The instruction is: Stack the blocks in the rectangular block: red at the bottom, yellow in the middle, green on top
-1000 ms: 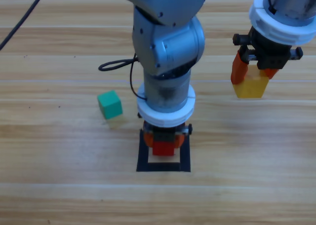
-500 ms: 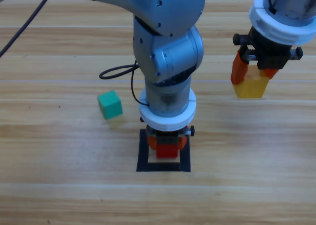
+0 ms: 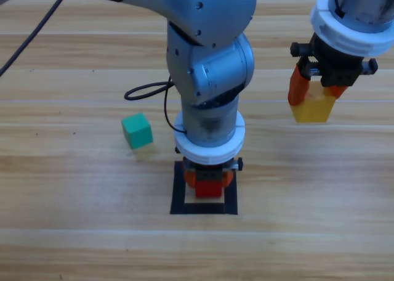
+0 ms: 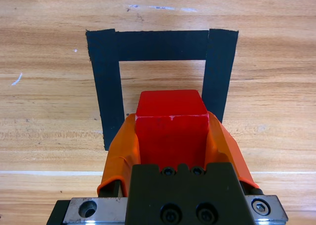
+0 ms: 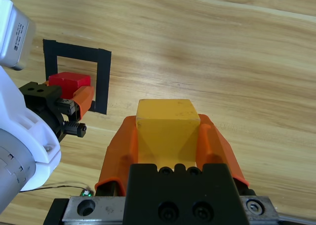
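Note:
My left gripper reaches down from the top and is shut on the red cube, which it holds over the opening of the black tape square. The left wrist view shows the red cube pinched between the orange jaws, with the tape outline around and ahead of it. My right gripper hangs at the upper right, shut on the yellow cube. That yellow cube also fills the jaws in the right wrist view. The green cube lies on the table, left of the square.
The bulky left arm covers the table's middle and hides the square's far edge. A black cable loops beside it, just behind the green cube. In the right wrist view the red cube and tape square show far off.
The left arm has sunk slightly and moved the red cube a little farther into the tape square. The right gripper with the yellow cube and the green cube have stayed put.

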